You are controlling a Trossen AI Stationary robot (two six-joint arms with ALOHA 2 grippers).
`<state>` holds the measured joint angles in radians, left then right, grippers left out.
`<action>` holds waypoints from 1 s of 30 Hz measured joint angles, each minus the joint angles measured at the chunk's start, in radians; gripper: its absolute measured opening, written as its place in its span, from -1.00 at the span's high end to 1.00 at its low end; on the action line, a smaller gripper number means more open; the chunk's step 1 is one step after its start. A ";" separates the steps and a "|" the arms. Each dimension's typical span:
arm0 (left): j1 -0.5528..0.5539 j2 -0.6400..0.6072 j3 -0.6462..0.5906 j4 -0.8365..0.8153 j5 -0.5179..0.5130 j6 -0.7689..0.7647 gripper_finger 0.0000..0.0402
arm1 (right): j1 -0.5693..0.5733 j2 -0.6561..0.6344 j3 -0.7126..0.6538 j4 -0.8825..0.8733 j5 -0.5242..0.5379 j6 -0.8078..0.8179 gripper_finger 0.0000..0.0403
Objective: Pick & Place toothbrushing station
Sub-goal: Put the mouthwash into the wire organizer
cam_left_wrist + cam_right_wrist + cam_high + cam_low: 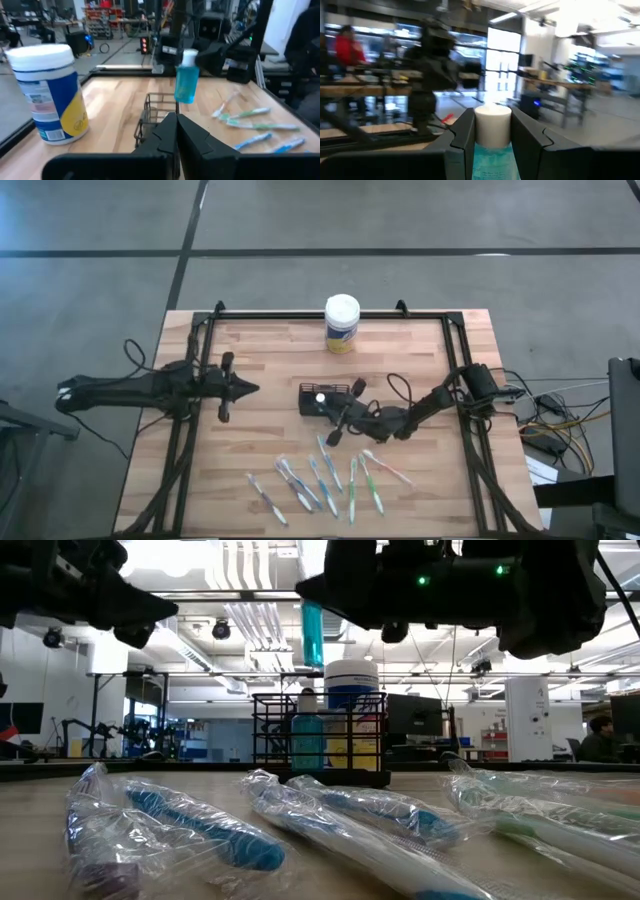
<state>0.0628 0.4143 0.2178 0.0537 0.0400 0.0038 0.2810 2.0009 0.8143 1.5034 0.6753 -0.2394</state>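
Holding a white-capped blue tube (492, 135) pinched between its fingers above the black wire-mesh caddy (327, 400) at mid-table, the right gripper (336, 430) is needing a straight, slow descent with the tube kept upright and centred over an empty cell, releasing only once it is seated; the left gripper (245, 389), fingers pressed together, is moving well apart. Looking across from the left wrist view, the tube is hanging clear above the caddy rim; the high view is hiding that gap, while showing the wrapped toothbrushes (325, 480) lying near the table's front edge and the white-lidded canister (342, 322) at the far edge.
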 joint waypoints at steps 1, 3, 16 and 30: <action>0.000 0.021 0.002 0.015 0.013 0.007 0.88 | -0.002 -0.001 0.000 0.003 -0.039 0.000 0.57; 0.000 0.067 0.007 0.077 0.059 0.017 0.79 | -0.011 -0.006 -0.004 0.005 -0.155 -0.001 0.57; 0.001 0.408 0.138 0.302 0.176 0.028 -0.12 | -0.070 -0.150 -0.112 -0.013 -0.490 0.081 0.57; 0.000 0.628 0.324 0.208 0.266 0.136 -0.22 | -0.119 -0.164 -0.166 -0.056 -0.505 0.161 0.57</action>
<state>0.0631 1.0423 0.5420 0.2618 0.3062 0.1394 0.1619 1.8370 0.6487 1.4470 0.1702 -0.0780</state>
